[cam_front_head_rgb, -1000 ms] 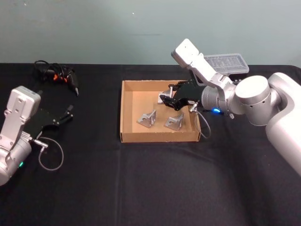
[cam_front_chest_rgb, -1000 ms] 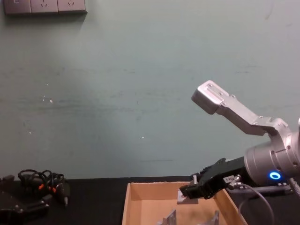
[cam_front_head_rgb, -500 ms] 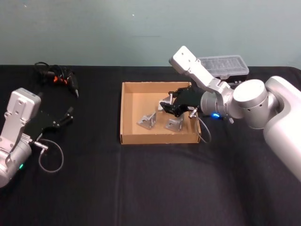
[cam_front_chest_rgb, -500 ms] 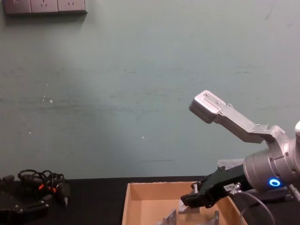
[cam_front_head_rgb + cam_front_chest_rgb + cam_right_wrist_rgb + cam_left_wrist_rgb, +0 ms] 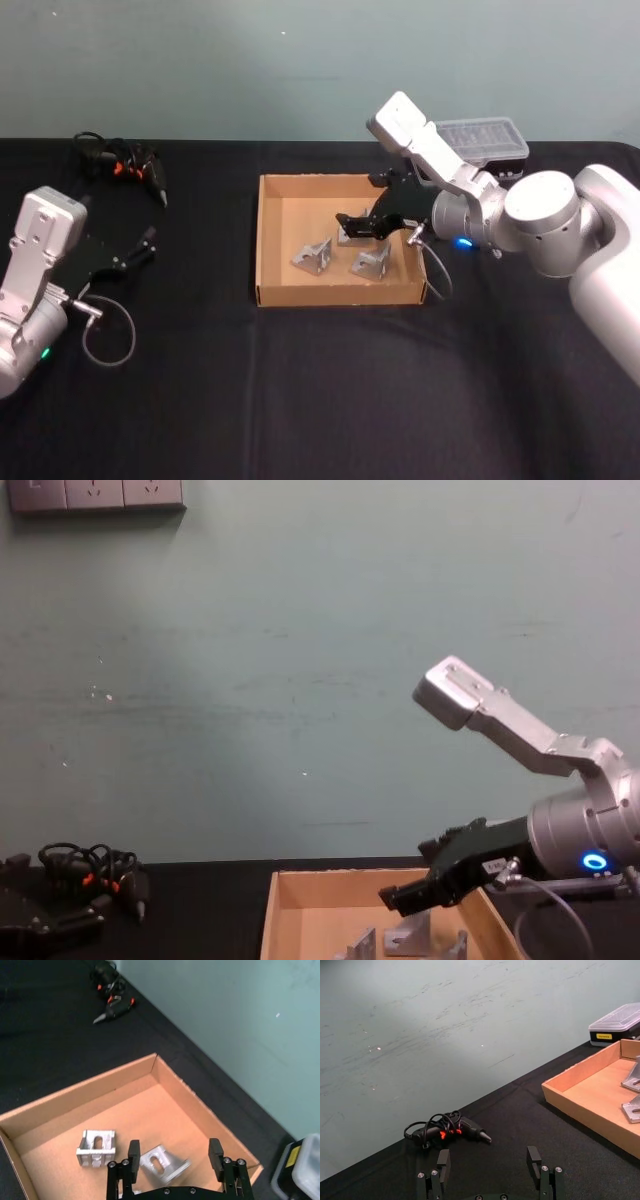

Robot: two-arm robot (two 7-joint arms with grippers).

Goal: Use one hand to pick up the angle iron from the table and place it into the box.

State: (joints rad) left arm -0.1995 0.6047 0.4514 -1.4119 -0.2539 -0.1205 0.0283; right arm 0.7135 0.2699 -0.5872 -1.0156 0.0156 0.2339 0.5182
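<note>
Left gripper [image 5: 148,240] sits parked at the table's [image 5: 300,400] left edge, fingers apart. In the box [image 5: 268,240] lie three angle irons; the newest angle iron [image 5: 352,234] rests beneath the right gripper [image 5: 355,222], released, empty, hovering.

Matt tan cardboard box [image 5: 268,240], dull grey metal angle irons [image 5: 313,254], matt black table [image 5: 300,380]
</note>
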